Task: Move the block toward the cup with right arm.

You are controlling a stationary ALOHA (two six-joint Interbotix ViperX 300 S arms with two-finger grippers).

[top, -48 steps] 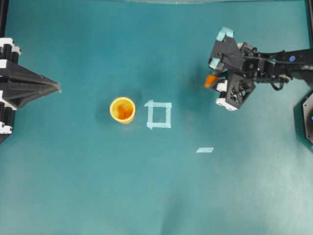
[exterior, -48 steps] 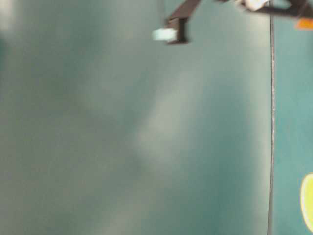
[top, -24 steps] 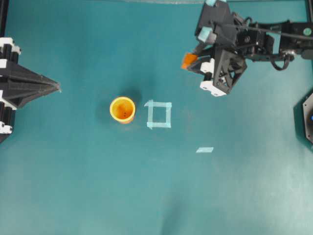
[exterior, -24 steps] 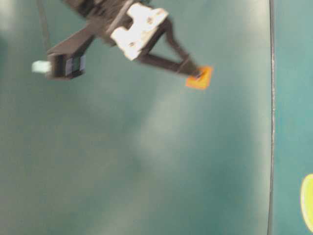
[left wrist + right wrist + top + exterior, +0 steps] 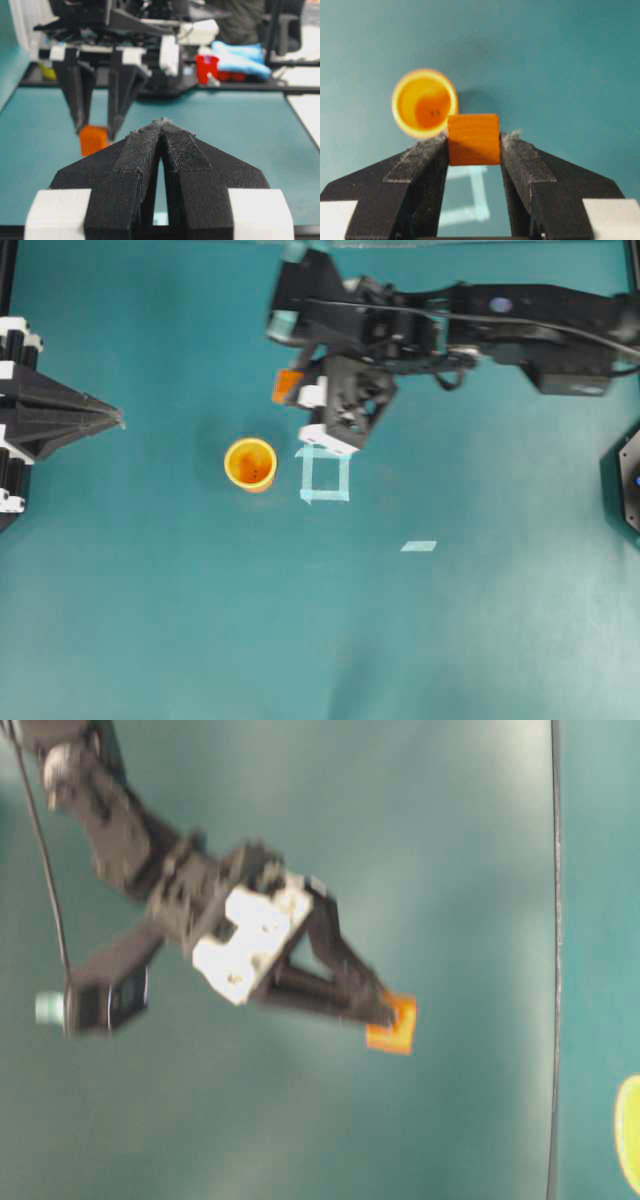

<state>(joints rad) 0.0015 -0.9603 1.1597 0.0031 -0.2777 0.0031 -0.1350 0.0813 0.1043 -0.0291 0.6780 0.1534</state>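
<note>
The right gripper (image 5: pixel 474 150) is clamped on the block (image 5: pixel 473 139), carrying it in the air near the cup (image 5: pixel 250 463) on the table (image 5: pixel 150 620). The hold is only at the fingertips, so a jolt could likely drop the block early, or a low pass could topple the cup. The left gripper (image 5: pixel 161 131) rests closed. The table is plain teal with a tape square (image 5: pixel 325 474); clutter and a red container (image 5: pixel 207 66) stand beyond it.

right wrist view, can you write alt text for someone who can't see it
Seen from the wrist camera, the right gripper pinches a small orange block between its two black fingers above a teal table. A round yellow-orange cup stands just past the block, up and to the left, its opening facing the camera. Pale tape lines show on the table between the fingers.
</note>
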